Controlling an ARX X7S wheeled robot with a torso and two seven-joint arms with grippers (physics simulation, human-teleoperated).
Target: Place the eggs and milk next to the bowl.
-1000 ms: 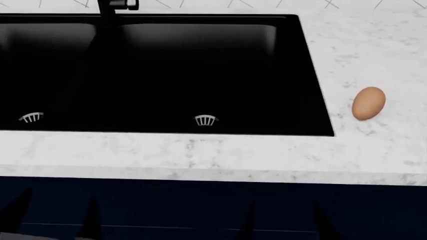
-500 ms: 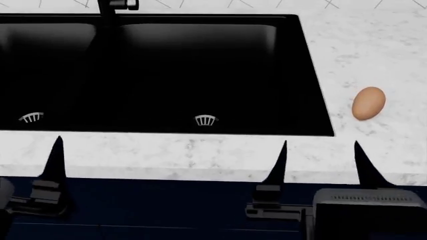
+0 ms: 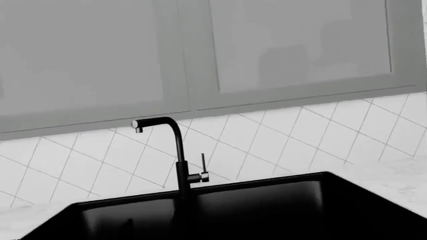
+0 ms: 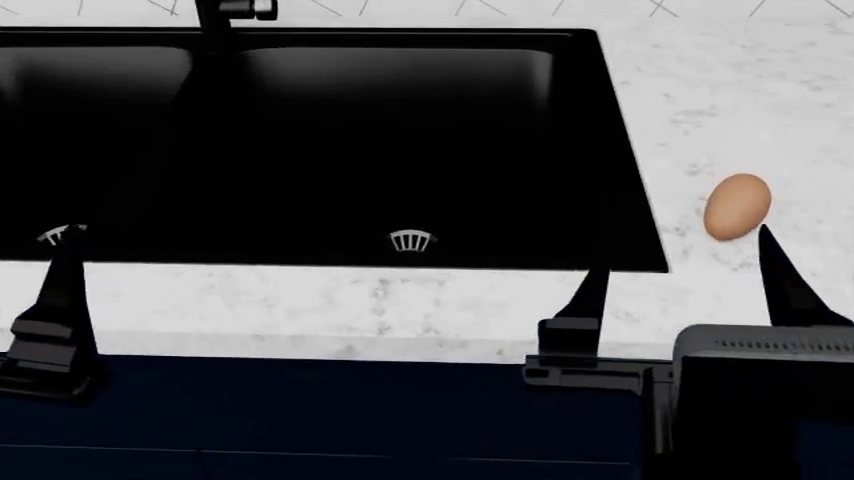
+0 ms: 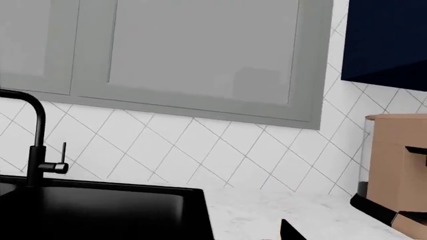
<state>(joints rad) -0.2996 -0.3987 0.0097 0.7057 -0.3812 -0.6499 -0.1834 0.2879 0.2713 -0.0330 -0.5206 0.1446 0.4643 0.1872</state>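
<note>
One tan-brown egg (image 4: pixel 737 206) lies on the white marble counter (image 4: pixel 400 305), to the right of the black sink (image 4: pixel 334 140). My right gripper (image 4: pixel 682 252) is open and empty over the counter's front edge. Its right fingertip (image 4: pixel 766 238) reaches just below the egg, and its left finger (image 4: pixel 587 300) stands near the sink's front right corner. Of my left gripper only one finger (image 4: pixel 60 285) shows, alone at the sink's front left, with nothing in it. The milk bottle and the bowl are out of view.
A black faucet (image 3: pixel 179 155) stands behind the sink, before a white tiled wall. A tall tan-and-black appliance (image 5: pixel 397 170) stands on the counter far right. Grey cabinets (image 3: pixel 200 50) hang above. Dark blue cupboard fronts (image 4: pixel 334 420) run below the counter edge.
Both grippers have come up into the head view and moved forward over the counter's front edge. The right one has shifted right, toward the egg. The egg has not moved.
</note>
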